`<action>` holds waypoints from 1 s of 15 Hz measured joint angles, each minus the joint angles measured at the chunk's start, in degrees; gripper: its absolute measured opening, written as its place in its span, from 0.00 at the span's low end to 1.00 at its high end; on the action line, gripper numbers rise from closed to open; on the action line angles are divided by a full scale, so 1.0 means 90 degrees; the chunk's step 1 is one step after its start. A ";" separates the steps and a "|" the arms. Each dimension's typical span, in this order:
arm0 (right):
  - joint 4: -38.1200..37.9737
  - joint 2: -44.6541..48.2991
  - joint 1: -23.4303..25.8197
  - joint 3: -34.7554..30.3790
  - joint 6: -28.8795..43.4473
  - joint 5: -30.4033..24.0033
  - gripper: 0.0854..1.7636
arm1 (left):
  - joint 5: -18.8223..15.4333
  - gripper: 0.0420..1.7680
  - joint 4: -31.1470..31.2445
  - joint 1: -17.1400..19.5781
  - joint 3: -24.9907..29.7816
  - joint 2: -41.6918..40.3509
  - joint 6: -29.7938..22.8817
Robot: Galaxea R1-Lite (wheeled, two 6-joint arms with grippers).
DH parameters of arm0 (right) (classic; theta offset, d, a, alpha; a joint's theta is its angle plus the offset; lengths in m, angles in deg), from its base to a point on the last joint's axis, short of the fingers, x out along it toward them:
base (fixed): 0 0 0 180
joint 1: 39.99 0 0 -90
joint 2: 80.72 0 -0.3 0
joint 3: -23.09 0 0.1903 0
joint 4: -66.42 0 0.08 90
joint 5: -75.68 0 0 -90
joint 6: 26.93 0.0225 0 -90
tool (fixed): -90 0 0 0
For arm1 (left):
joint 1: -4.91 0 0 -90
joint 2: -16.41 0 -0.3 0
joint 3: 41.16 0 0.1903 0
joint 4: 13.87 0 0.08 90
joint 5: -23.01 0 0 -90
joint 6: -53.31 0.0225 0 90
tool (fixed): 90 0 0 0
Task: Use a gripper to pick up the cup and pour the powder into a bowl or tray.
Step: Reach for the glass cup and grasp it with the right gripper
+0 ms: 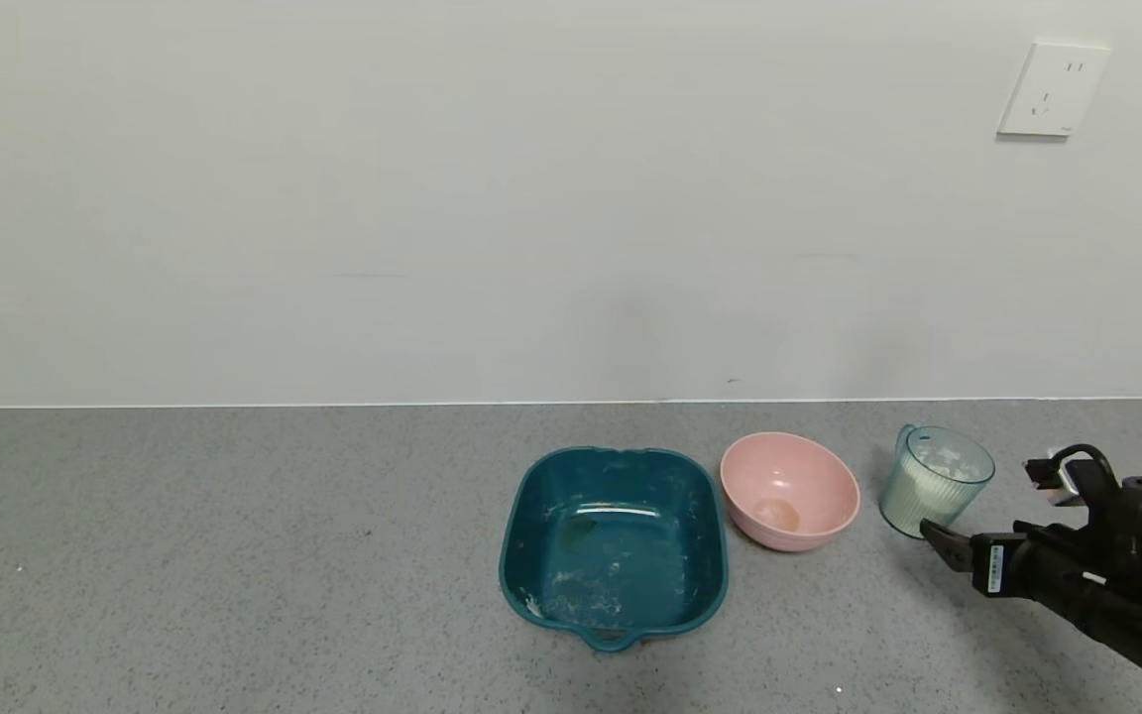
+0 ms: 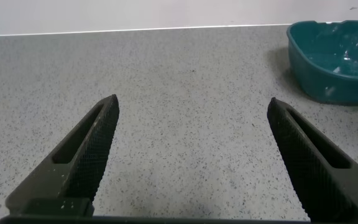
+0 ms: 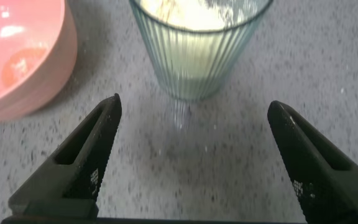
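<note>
The ribbed pale blue-green cup (image 1: 913,506) stands upright on the grey counter at the right, with white powder (image 1: 943,466) inside. The pink bowl (image 1: 742,501) sits just left of it. My right gripper (image 1: 979,499) is open, low over the counter, just in front of and to the right of the cup and not touching it. In the right wrist view the open gripper (image 3: 193,104) faces the cup (image 3: 197,56), with powder (image 3: 191,15) showing at the cup's top and the bowl (image 3: 17,62) beside it. My left gripper (image 2: 193,102) is open and empty over bare counter.
A dark teal square tray (image 1: 516,526) with white powder traces sits left of the bowl; it also shows in the left wrist view (image 2: 334,68). A white wall runs along the counter's back edge, with a socket (image 1: 1052,89) at the upper right.
</note>
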 joint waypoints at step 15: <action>0.2265 -0.2139 0.0026 0.0545 0.0001 0.0054 0.97 | 0.0000 0.97 -0.0001 0.0000 0.0000 0.0000 0.0000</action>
